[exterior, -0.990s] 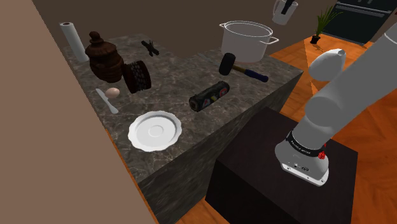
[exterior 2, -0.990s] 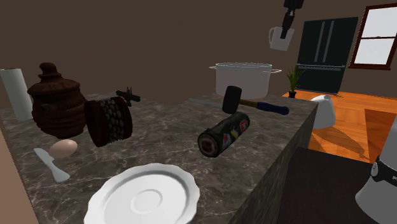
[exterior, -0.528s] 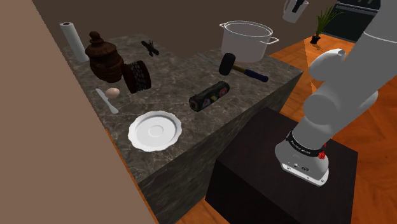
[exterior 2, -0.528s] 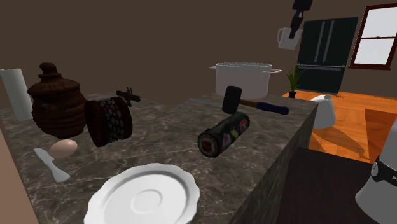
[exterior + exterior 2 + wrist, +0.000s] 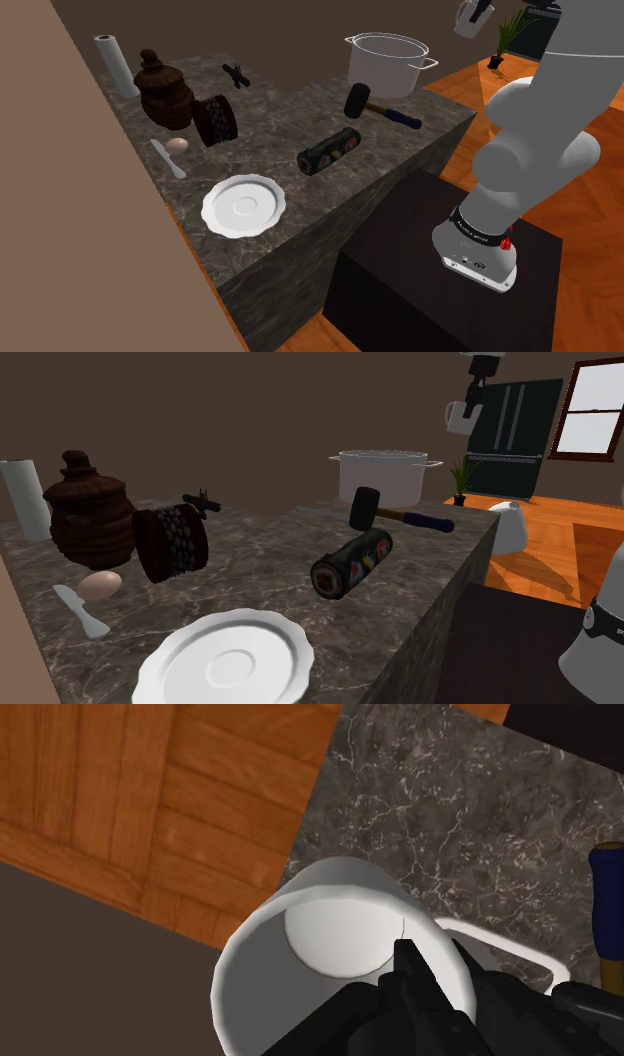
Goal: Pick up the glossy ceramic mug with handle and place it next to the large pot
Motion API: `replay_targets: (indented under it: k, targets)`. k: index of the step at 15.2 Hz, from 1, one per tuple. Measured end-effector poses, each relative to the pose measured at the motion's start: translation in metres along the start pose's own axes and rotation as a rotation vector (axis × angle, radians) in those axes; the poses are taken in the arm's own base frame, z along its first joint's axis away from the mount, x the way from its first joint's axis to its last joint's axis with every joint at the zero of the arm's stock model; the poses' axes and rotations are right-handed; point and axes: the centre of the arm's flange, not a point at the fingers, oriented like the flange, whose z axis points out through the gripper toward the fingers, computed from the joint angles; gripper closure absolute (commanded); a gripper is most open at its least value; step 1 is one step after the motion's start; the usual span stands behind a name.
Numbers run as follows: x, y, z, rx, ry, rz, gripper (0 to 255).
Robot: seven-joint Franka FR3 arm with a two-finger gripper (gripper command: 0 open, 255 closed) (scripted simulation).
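1. mug (image 5: 467, 18) has drifted rightward in the shoulder view since a second ago, high in the air.
2. the gripper (image 5: 474, 402) is clamped on the white mug's wall, one finger inside the rim.
3. it hangs above and right of the large pot (image 5: 388, 62), over the marble counter's (image 5: 290, 110) far edge.

- You'll see a white plate (image 5: 244, 205) low in the shoulder view's centre, on the marble counter (image 5: 290, 110).
- A dark can (image 5: 329, 150) lies on its side mid-frame, with a black mallet (image 5: 358, 101) just above it.
- At upper left stand a brown lidded jar (image 5: 162, 90) and a paper roll (image 5: 115, 63).
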Motion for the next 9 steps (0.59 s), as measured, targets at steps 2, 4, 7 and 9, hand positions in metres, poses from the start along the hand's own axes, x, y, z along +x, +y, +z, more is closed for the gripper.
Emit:
replay_targets:
  k: [2,4,7,9]
  targets:
    - [-0.002,0.0,0.011,0.0,0.0,0.0,255]
    - [-0.004,0.0,0.02,0.0,0.0,-0.001,255]
    - [-0.008,-0.002,0.036,0.0,0.0,0.0,255]
    - [-0.008,-0.003,0.047,0.0,0.0,-0.001,255]
